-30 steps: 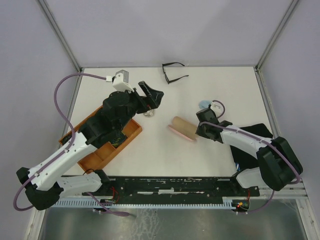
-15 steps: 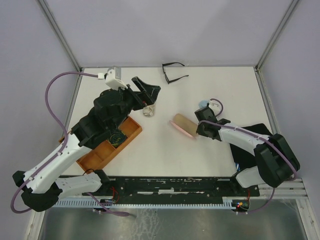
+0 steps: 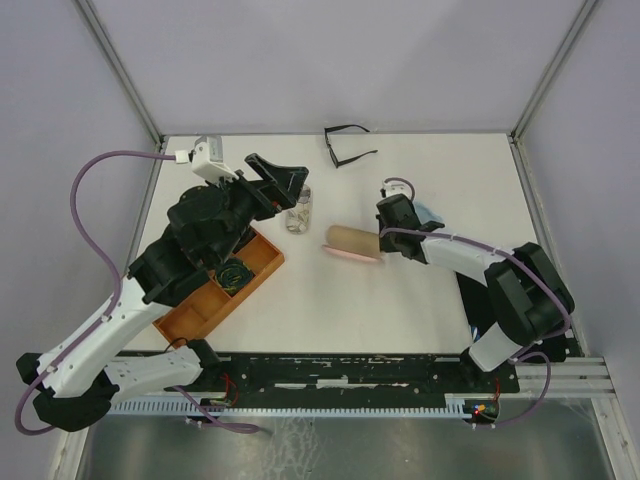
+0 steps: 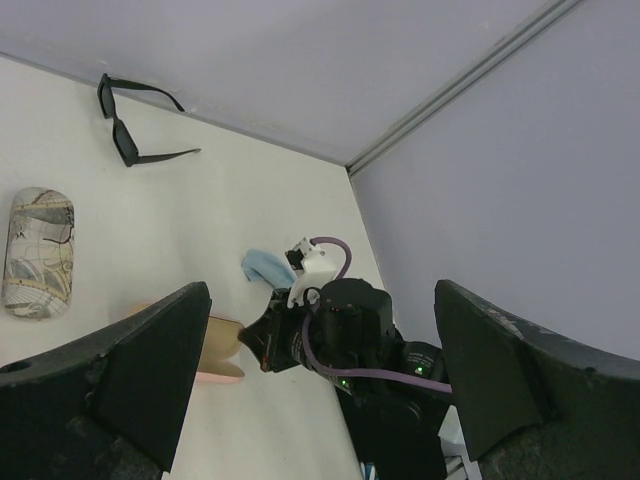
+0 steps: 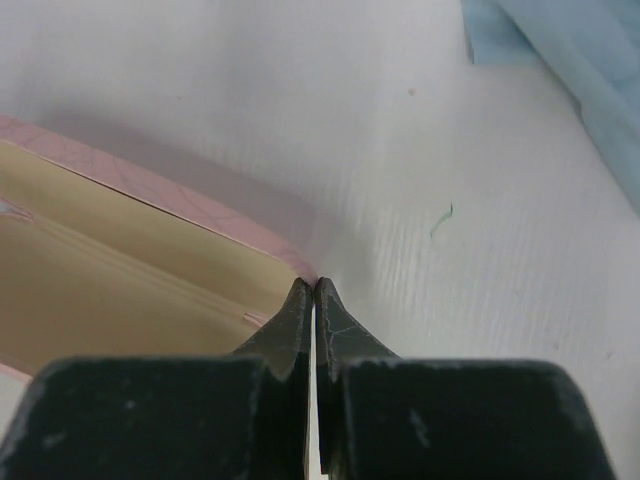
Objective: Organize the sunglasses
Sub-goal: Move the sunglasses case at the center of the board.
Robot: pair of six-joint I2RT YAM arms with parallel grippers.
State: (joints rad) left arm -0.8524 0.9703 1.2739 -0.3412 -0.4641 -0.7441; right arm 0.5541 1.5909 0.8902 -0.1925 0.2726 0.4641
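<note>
Right tool (image 5: 313, 287) shut; pink case (image 3: 352, 241) shifted left; left tool (image 3: 287, 181) drew leftward.

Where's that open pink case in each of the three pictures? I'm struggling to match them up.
Top view: the pink case lies mid-table, open.
Left wrist view: the case is low, left of centre.
Right wrist view: the case fills the left side, tan lining showing.
Shared landmark: the light-blue cloth shows in all three.

Bright, even, diffuse light here. Shadows on the white table (image 3: 340, 310) fall faint and soft-edged. Up close, the right gripper (image 5: 314, 290) goes dark, its base blurring along the bottom.
</note>
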